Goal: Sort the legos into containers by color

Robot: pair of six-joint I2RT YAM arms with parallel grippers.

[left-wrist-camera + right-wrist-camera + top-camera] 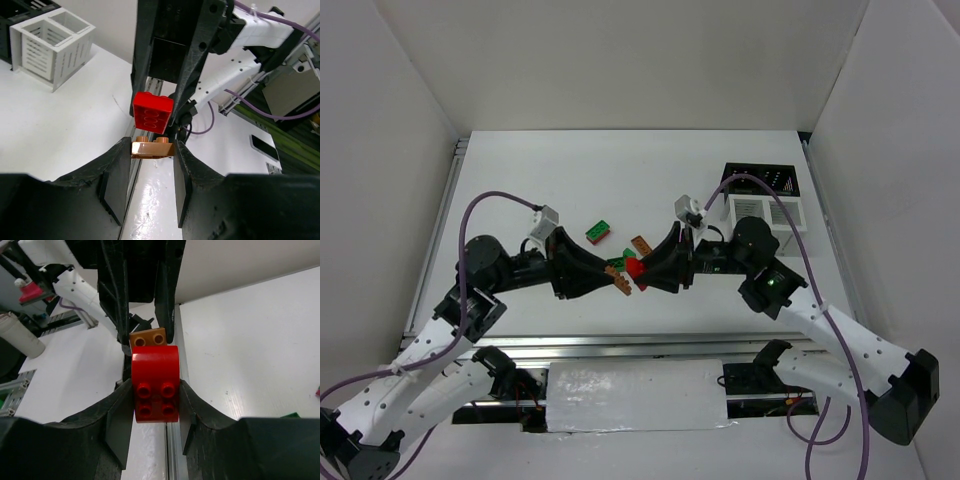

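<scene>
My left gripper (618, 281) (152, 149) is shut on an orange-brown lego (152, 148) (621, 282). My right gripper (638, 268) (155, 392) is shut on a red lego (155, 382) (635, 268) (152, 113). The two grippers face each other tip to tip above the table's near middle, and the two bricks sit close together, just apart. The orange-brown brick also shows beyond the red one in the right wrist view (149, 338). A white container (765, 212) (50, 45) and a black container (761, 179) stand at the right back.
A green-and-red stacked lego (599, 232) and an orange-brown lego (641, 246) lie behind the grippers. A green lego (618, 264) lies partly hidden by the left fingers. A metal rail (620, 345) runs along the table's near edge.
</scene>
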